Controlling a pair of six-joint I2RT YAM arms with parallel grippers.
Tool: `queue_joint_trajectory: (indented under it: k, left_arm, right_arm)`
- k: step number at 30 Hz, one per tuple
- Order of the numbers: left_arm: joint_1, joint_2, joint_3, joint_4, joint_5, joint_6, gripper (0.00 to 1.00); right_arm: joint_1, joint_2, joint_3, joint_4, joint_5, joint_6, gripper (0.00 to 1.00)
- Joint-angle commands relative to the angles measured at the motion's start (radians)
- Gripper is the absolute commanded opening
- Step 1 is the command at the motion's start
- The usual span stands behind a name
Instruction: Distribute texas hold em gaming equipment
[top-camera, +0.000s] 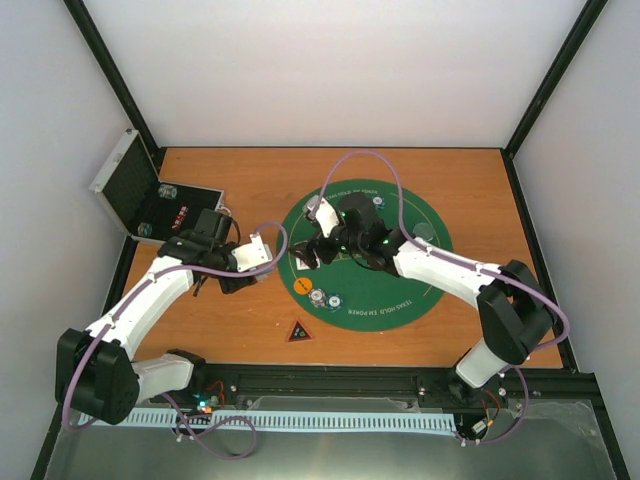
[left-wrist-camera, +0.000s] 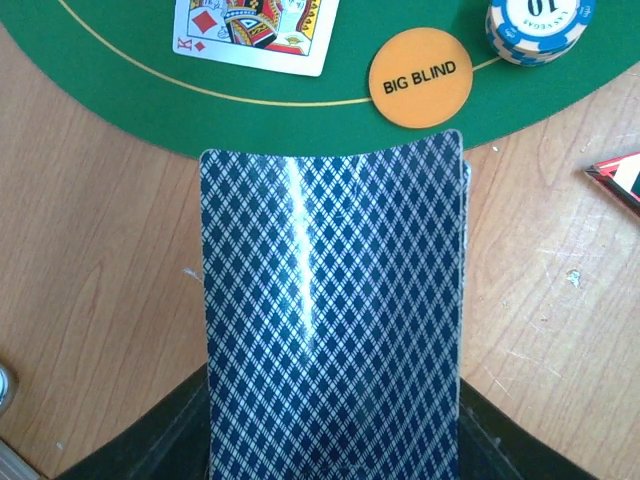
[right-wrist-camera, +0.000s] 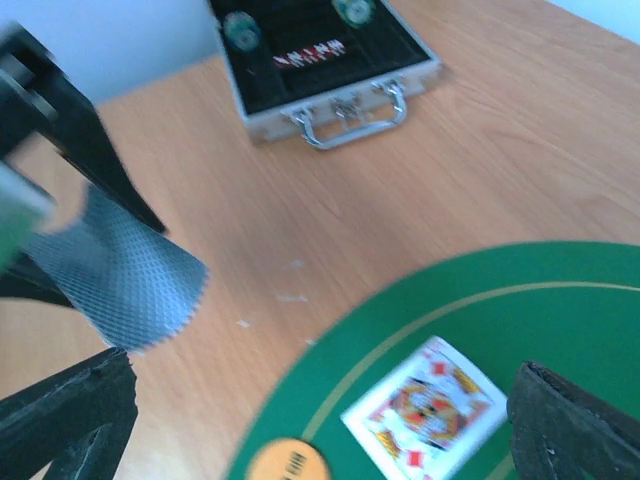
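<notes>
From above: a round green felt mat (top-camera: 400, 300) with gold lettering along its rim, flat on an orange-brown wooden table (top-camera: 200, 340). On the felt near its lower left edge, a flat orange disc (top-camera: 302, 287) and, just beside it, two speckled white chips (top-camera: 318, 297); toward the right edge, a pale clear disc (top-camera: 427, 233). On bare wood just below the felt, a dark red-edged triangle (top-camera: 298, 331). At the far left corner, a silver case (top-camera: 120, 180), lid raised, black lining, more chips inside. Left gripper (top-camera: 250, 262) over wood just left of the mat; right gripper (top-camera: 305, 252) over the felt's left part; grip of either hard to read from here.

Through the left wrist camera: left gripper clamped on a stack of cards (left-wrist-camera: 330, 300). Glossy backs in a fine navy-and-white diamond lattice, rounded corners, slightly bowed, a second edge peeking out on the right. Held above wood, far end at the mat's rim. Beyond it on the felt: the orange disc printed BIG BLIND, blue-and-white striped chips stacked at the top right, a king of diamonds (left-wrist-camera: 255, 30) face up. At the right border, on wood, the triangle.

Through the right wrist camera, blurred: two black fingers (right-wrist-camera: 70, 430) in the bottom corners, spread wide, gripping nothing. Between them, flat on the felt, the king of diamonds. To the left, the stack of cards, pale grey-blue here, raised over wood. Far back, the case with its metal handle.
</notes>
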Motion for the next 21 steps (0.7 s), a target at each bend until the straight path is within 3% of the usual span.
queue_joint_trajectory:
  k: [1,5,21]
  left_arm:
    - [0.004,-0.034,0.04,-0.008,0.049,0.06,0.48]
    - [0.004,-0.044,0.054,-0.017,0.067,0.089,0.48]
    - [0.003,-0.053,0.082,-0.009,0.111,0.127,0.48]
  right_arm:
    - [0.01,0.041,0.073,0.054,-0.237,0.252,1.0]
    - [0.01,0.112,0.146,0.062,-0.304,0.35,1.0]
    - [0.043,0.327,0.275,-0.012,-0.43,0.339,0.97]
